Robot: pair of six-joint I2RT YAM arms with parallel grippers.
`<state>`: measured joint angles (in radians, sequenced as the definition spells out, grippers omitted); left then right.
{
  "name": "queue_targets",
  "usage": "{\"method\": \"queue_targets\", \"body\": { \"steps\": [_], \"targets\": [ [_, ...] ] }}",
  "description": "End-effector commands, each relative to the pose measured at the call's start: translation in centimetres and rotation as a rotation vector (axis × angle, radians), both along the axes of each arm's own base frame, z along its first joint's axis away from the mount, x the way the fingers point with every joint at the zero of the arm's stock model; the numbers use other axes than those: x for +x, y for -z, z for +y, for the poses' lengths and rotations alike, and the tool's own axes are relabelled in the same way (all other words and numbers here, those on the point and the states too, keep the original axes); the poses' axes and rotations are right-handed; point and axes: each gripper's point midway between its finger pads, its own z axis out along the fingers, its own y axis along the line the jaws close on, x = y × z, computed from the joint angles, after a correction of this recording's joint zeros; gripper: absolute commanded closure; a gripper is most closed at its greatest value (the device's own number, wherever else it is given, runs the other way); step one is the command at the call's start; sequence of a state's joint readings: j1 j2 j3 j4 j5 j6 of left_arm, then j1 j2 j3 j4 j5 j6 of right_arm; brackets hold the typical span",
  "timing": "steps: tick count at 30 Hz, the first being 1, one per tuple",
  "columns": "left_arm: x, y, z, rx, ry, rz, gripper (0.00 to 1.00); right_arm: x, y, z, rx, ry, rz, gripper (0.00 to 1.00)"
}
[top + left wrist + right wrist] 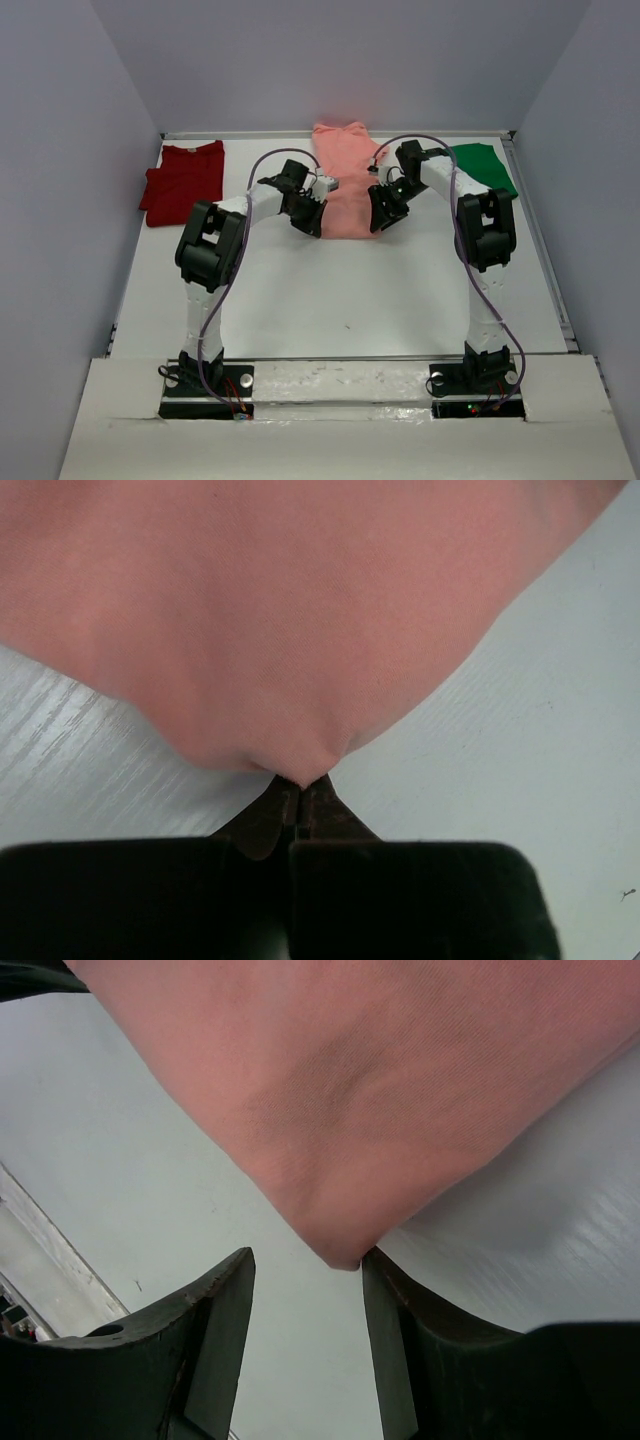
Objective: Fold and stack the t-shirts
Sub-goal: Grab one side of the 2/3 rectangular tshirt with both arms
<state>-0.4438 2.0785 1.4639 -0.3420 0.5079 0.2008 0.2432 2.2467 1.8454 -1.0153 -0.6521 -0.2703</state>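
Observation:
A pink t-shirt [345, 180] lies at the back middle of the table. My left gripper [310, 216] is at its near left corner. In the left wrist view the jaws [300, 785] are shut on that corner of the pink cloth [300, 610]. My right gripper [381, 214] is at the near right corner. In the right wrist view it [305, 1270] is open, and the pink corner [345, 1245] hangs between the fingers, touching the right finger [390, 1300]. A red t-shirt [185, 180] lies folded at the back left. A green t-shirt [485, 165] lies at the back right.
The white table [340, 290] has a raised rail along its right side [540, 250] and its back edge. Grey walls close in on the left, the right and the back.

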Motion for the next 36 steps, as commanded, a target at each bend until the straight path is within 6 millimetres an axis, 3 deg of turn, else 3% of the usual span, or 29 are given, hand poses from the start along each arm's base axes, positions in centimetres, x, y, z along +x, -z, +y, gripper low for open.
{"method": "queue_targets", "body": {
  "steps": [1,9,15,22,36],
  "targets": [
    [0.5,-1.6,-0.6,-0.006,0.005,-0.026,1.00,0.6,-0.7,0.3,0.030,-0.012,-0.037,0.48],
    [0.3,-1.9,-0.7,-0.003,0.016,-0.034,1.00,0.5,-0.3,0.3,0.028,-0.005,-0.020,0.48],
    [0.4,-2.8,-0.4,0.004,0.008,-0.065,1.00,-1.6,0.2,0.1,0.034,-0.006,0.023,0.53],
    [0.6,-3.4,-0.2,0.013,0.005,-0.084,1.00,-2.5,0.5,0.1,0.049,-0.008,0.033,0.57],
    [0.2,-3.5,0.0,0.019,0.013,-0.094,1.00,-0.5,1.2,-0.2,0.001,0.000,-0.007,0.56]
  ]
}}
